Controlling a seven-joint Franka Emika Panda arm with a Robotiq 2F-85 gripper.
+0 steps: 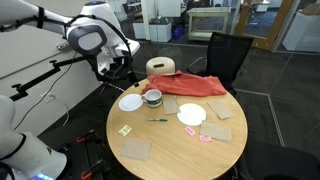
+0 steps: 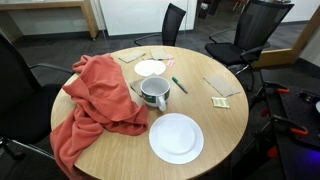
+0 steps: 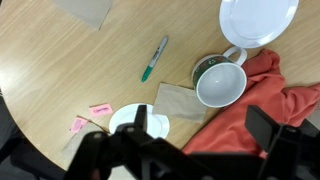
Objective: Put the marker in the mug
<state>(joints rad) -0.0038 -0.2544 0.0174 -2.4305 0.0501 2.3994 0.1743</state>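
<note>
Currently the thin, pen-like marker with a green tip (image 3: 154,58) lies flat on bare wood of the round wooden table (image 3: 40,60), near the mug but apart from it; it shows in both exterior views too (image 1: 157,119) (image 2: 179,85). The squat, light-coloured ceramic mug with a white inside (image 3: 220,84) stands upright with nothing in it, just beside a tan square paper napkin (image 3: 176,101). Its handle points toward a large flat white round plate (image 3: 257,18). A crumpled red cloth (image 3: 268,100) lies just beside the mug and hangs over the table's edge in an exterior view (image 2: 95,105). A smaller white plate (image 3: 152,124) sits on the mug's other side, with two pink paper notes (image 3: 100,108) near it. The black Robotiq gripper (image 3: 195,150) hangs above the table, off the marker, its fingers (image 3: 272,128) spread wide and holding nothing. In an exterior view it is up near the table's rim (image 1: 118,72).
</note>
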